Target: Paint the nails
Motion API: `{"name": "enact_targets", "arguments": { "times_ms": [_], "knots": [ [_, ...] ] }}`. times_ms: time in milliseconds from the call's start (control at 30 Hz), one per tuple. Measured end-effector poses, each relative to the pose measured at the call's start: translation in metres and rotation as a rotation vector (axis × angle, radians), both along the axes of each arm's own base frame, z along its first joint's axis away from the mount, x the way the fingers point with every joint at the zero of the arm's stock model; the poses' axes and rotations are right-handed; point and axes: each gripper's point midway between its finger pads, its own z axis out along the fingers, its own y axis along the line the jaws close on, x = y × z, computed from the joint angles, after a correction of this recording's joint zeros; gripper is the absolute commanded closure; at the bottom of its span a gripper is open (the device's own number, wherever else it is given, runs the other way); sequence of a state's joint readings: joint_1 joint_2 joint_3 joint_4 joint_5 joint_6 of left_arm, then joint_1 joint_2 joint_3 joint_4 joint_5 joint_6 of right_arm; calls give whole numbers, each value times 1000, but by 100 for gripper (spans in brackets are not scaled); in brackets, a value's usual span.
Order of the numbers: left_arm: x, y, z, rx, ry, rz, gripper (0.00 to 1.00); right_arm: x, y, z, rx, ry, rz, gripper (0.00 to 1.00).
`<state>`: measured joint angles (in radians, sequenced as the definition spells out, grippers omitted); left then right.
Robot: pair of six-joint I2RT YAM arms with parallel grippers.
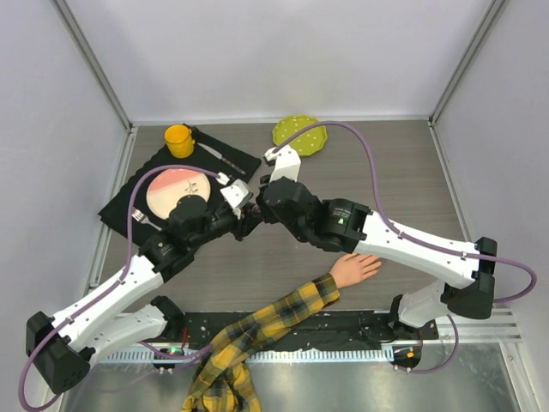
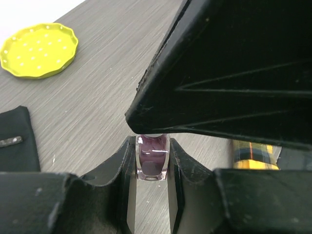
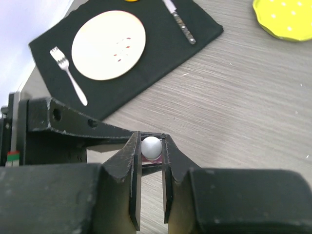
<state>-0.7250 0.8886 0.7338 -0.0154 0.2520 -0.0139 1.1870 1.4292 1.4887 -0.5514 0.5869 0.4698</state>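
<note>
A small glass polish bottle (image 2: 152, 158) with purple liquid hangs above the table, and my left gripper (image 2: 152, 163) is shut on its sides. My right gripper (image 3: 151, 144) comes down from above and is shut on the bottle's round pale cap (image 3: 151, 146). In the top view the left gripper (image 1: 243, 216) and right gripper (image 1: 261, 204) meet at mid-table and hide the bottle. The mannequin hand (image 1: 356, 268) lies palm down in front of the right arm, in a yellow-and-black plaid sleeve (image 1: 257, 330). Its nails are too small to make out.
A black mat (image 1: 129, 193) at the back left carries a pink plate (image 1: 176, 189), a fork (image 3: 68, 73) and a knife (image 3: 180, 22). A yellow cup (image 1: 178, 140) stands at its far corner. A yellow-green dotted plate (image 1: 300, 135) lies at the back centre.
</note>
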Motion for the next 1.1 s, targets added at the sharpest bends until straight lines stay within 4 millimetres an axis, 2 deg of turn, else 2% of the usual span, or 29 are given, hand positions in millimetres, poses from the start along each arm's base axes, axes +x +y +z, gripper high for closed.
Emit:
{"name": "enact_targets", "arguments": {
  "times_ms": [167,267,300,367,400,467,500,600,767,833,900,1100],
  "knots": [
    [3,1,-1,-10,-16,15,100,2,-1,-1,28,1,-72,98],
    [3,1,0,-16,-23,16,100,2,-1,0,36,-3,-80,83],
    [3,2,0,-17,-25,16,100,2,-1,0,37,-3,-79,75],
    [2,2,0,-20,-28,16,100,1,-1,1,41,-4,-78,69],
    [2,2,1,-23,-30,15,100,0,-1,1,44,-4,-74,61],
    [3,1,6,-38,-46,16,100,-4,0,1,50,3,-57,52],
    [3,1,10,-48,-57,17,100,-7,-1,-1,44,6,-41,41],
    [1,3,17,-64,-74,16,100,-10,-7,5,49,-8,-25,32],
    [0,3,25,-84,-97,16,100,-21,-25,27,57,-53,48,27],
    [-1,2,25,-85,-96,8,100,-27,-32,39,66,-74,101,18],
    [-4,0,26,-87,-95,-12,100,-32,-39,47,74,-91,165,18],
    [-44,-26,24,-104,-42,-295,100,-30,-55,54,111,-72,407,26]
  ]
}}
